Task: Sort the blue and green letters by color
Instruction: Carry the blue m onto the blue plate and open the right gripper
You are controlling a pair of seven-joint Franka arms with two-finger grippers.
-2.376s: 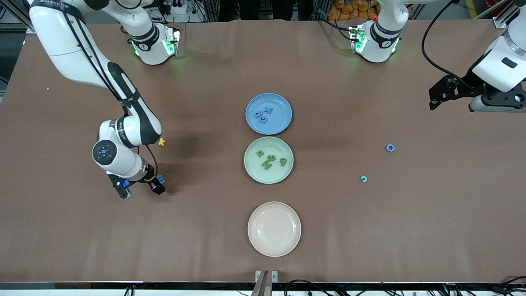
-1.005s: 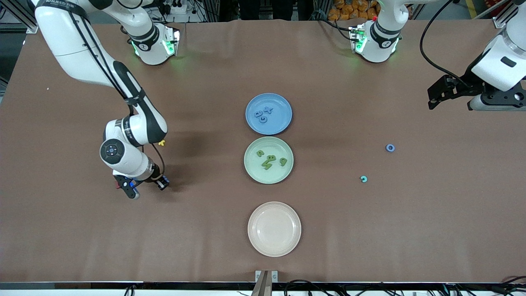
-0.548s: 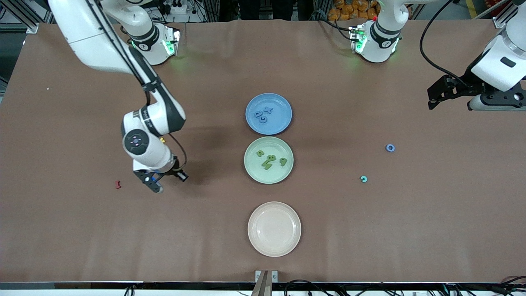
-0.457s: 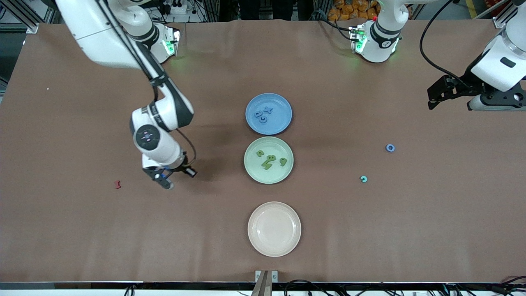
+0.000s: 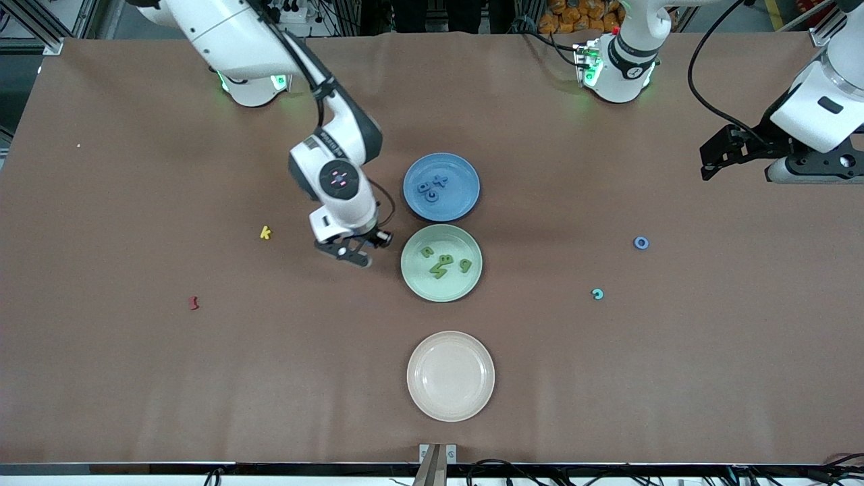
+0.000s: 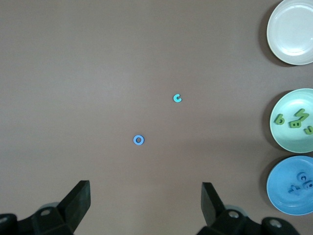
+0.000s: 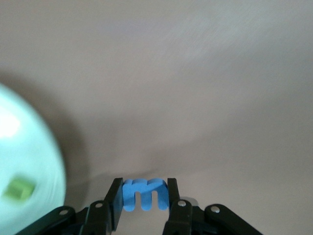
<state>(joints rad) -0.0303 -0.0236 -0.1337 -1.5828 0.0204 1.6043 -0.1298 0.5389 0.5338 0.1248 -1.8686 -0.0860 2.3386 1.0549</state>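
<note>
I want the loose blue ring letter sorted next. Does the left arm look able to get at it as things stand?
Probably yes. The left gripper is open and empty, waiting at its end of the table, and the blue ring letter lies alone on bare tabletop, apart from the teal c.

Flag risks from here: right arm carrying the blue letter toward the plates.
1. The right end effector pinches the blue letter only at its fingertips, over bare table beside the green plate; it could slip short of the blue plate.
2. The two plates sit close together, so an early release may land blue among the green letters.
</note>
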